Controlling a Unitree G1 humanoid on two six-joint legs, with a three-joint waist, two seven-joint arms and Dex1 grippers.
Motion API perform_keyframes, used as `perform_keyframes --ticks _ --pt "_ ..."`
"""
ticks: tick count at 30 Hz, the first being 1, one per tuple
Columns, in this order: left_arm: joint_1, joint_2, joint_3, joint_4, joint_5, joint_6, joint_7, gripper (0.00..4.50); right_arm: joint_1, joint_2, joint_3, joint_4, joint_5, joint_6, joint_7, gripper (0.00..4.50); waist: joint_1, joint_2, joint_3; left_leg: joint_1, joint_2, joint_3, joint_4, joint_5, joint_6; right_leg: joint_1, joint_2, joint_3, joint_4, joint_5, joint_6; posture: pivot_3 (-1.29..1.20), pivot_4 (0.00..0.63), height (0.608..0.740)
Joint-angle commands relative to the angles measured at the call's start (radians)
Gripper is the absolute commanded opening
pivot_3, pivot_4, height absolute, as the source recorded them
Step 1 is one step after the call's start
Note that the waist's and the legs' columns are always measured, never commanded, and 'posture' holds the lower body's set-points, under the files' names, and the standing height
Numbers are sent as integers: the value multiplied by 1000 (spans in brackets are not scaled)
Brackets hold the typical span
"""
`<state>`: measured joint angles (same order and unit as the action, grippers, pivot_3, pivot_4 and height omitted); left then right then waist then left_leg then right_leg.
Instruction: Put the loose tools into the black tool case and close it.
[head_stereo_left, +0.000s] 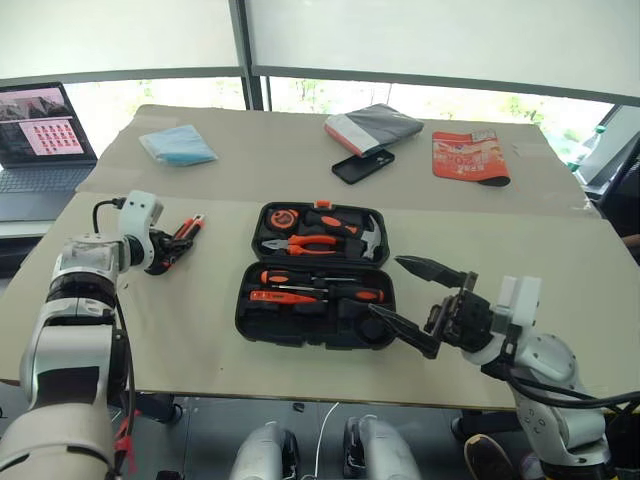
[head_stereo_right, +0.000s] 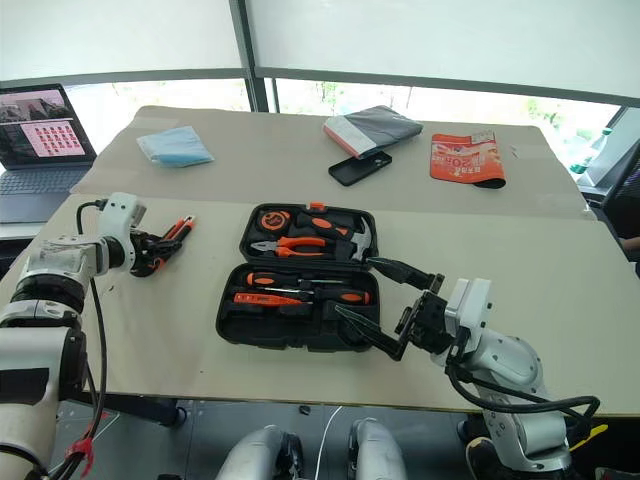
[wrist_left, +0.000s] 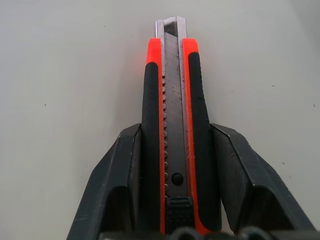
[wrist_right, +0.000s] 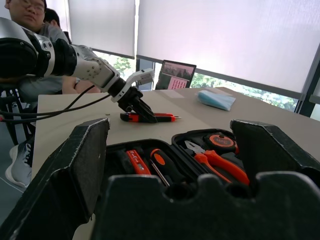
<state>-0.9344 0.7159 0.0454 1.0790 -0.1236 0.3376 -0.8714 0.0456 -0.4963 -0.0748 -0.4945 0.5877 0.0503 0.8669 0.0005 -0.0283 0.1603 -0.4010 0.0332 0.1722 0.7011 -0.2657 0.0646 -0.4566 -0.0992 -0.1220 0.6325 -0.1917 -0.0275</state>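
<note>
My left jaws (head_stereo_left: 172, 248) sit at the left of the head view, about mid-height, closed in around the orange-and-black utility knife (head_stereo_left: 186, 232). The wrist view shows it best: a black finger (wrist_left: 117, 185) lies along each flank of the knife's handle, its long axis running straight out along my fingers with the blade tip at the far end. The fingers look to be touching the grip on both sides, though I can't be sure they are pinching firmly yet. The knife appears to lie flat on the worktop (head_stereo_left: 180, 330), not lifted.

The black tool case (head_stereo_left: 315, 275) lies open at the centre of the frame, lid half toward the top, tray half toward the bottom. In the lid half I see pliers (head_stereo_left: 300, 243), a hammer (head_stereo_left: 355, 236) and a tape measure (head_stereo_left: 284, 215); in the tray half, screwdrivers (head_stereo_left: 320, 278) already lie in their slots. So the case is to the right of the knife in the frame, well apart from it, and the knife's axis angles up and to the right.

My right jaws (head_stereo_left: 420, 295) hang spread wide and empty at the lower right, just beside the case's right edge. The left arm is the one at the knife; I judge the coming move is lifting it and carrying it rightward to a free slot, with the right arm better placed to fold the lid afterward
</note>
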Motion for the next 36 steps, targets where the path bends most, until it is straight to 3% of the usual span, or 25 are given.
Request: perform_keyframes --ticks 1,7,12,20,22,36 --pt "6 9 15 -296 -117 67 -242 1597 2 -26 -53 -22 2 -33 18 4500 3 -1 0 -2 0 -1 1 0 0 -1 0 0 0 0 0 0 150 740" --pt "152 126 -104 -887 -229 190 -559 1597 31 -114 -152 1 43 -16 84 4500 7 -1 1 -5 0 -2 7 -1 2 0 1 0 -1 1 -2 0 150 740" --pt "213 147 -283 -1201 -195 239 -599 1597 104 -205 -183 54 31 -53 234 4500 10 1 1 -3 0 -3 7 -2 3 2 1 2 0 -1 2 0 150 740" --pt "320 130 -391 -1285 -94 197 -508 1597 124 -212 -191 52 26 -46 246 4500 11 2 0 -2 2 -4 8 -3 6 1 5 9 2 -1 1 0 150 740" --pt "317 74 -392 -1255 -49 219 -399 1597 134 -207 -188 43 26 -25 227 4500 13 2 0 -3 1 -4 8 -3 5 1 5 8 2 -1 1 0 150 740" --pt "306 29 -448 -1271 -37 163 -448 1597 193 -183 -136 1 -35 -29 177 4500 21 2 0 -5 1 -4 11 -4 8 1 5 11 0 -1 2 0 150 740"
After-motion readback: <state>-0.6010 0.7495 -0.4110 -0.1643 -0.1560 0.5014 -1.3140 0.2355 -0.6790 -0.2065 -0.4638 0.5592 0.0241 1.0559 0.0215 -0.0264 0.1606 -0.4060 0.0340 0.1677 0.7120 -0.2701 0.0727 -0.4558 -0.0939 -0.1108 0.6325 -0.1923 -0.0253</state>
